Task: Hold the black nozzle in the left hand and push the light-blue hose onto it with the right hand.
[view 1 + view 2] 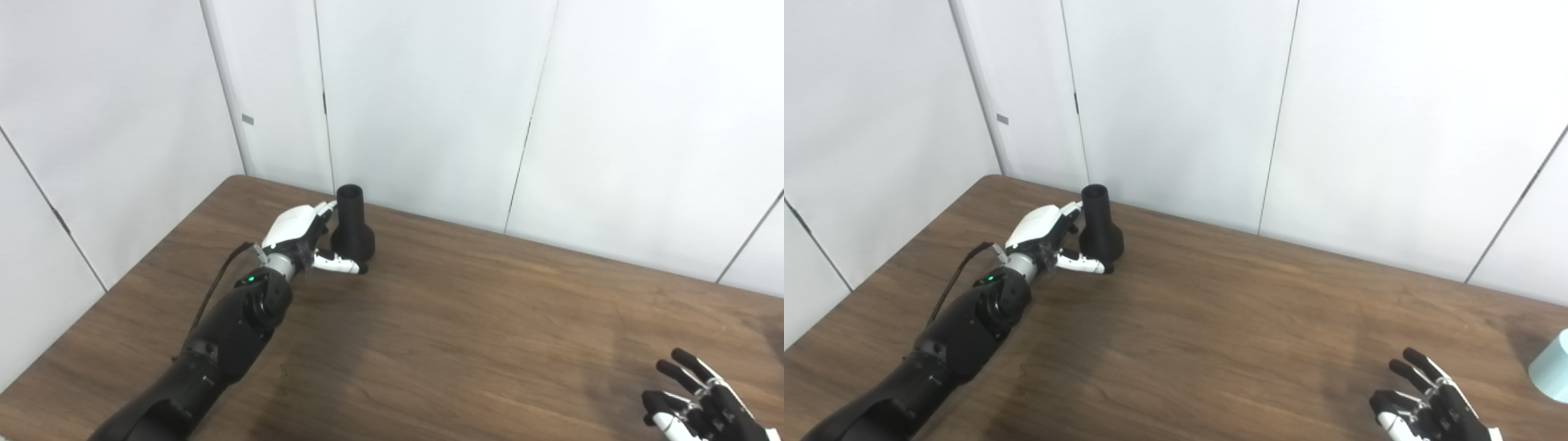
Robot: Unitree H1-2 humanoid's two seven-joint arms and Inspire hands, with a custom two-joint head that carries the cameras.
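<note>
Black nozzle [352, 223] stands upright on the wooden table [459, 331] in the left eye view, wide base down and narrow open neck up, near the table's far-left corner. Just left of the nozzle is the left hand [303, 236], its fingers spread beside the neck and its thumb lying along the base; whether they actually grip the nozzle I cannot tell from here. Well away from the nozzle, at the near-right edge, the right hand [695, 401] hovers with fingers apart, holding nothing. The tabletop is dark brown wood grain, and plain white wall panels with thin seams stand close behind the nozzle.

From the right eye view the nozzle [1099, 226] and left hand [1047, 236] look the same, close together. Far to the nozzle's right, at the picture's right edge, the light-blue hose [1552, 367] shows only as a pale rounded end on the table, beyond the loosely opened right hand [1427, 407].
</note>
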